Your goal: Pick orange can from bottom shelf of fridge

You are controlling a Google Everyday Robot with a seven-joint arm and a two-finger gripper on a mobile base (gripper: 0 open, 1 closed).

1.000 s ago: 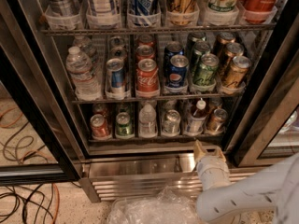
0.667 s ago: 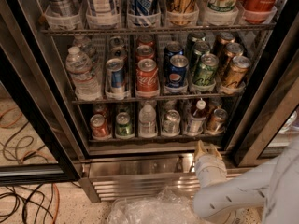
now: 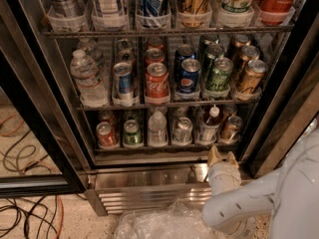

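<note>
Hovering in front of the fridge (image 3: 142, 179), the gripper (image 3: 223, 158) sits low and to the right, level with the steel sill just under the bottom shelf (image 3: 164, 148). Its two tan fingertips (image 3: 215, 155) point up toward the shelf, and the jaws are spread with nothing between them. The white arm (image 3: 259, 198) reaches in from the lower right corner.

The orange can (image 3: 231, 128) stands upright in the rightmost lane of the bottom shelf, just above the gripper, slightly to its right and apart from it. To the can's left, in the next lane, is a small bottle with a white cap (image 3: 213, 117). Further left along the same shelf come a silver can (image 3: 182, 130), a clear water bottle (image 3: 157, 128), a green can (image 3: 131, 133) and a red can (image 3: 105, 135), each in its own clear tray.

On the rack above, a large water bottle (image 3: 87, 80) stands at the left, then a red cola can (image 3: 157, 80), a blue can (image 3: 189, 75), a green-labelled can (image 3: 219, 73) and a brownish-gold can (image 3: 250, 75) at the right end.

Below the fridge's ribbed base grille (image 3: 144, 197), crumpled clear plastic (image 3: 159, 225) lies on the floor beside the arm, and dark and orange cables (image 3: 22, 215) trail across the speckled floor at the left.
</note>
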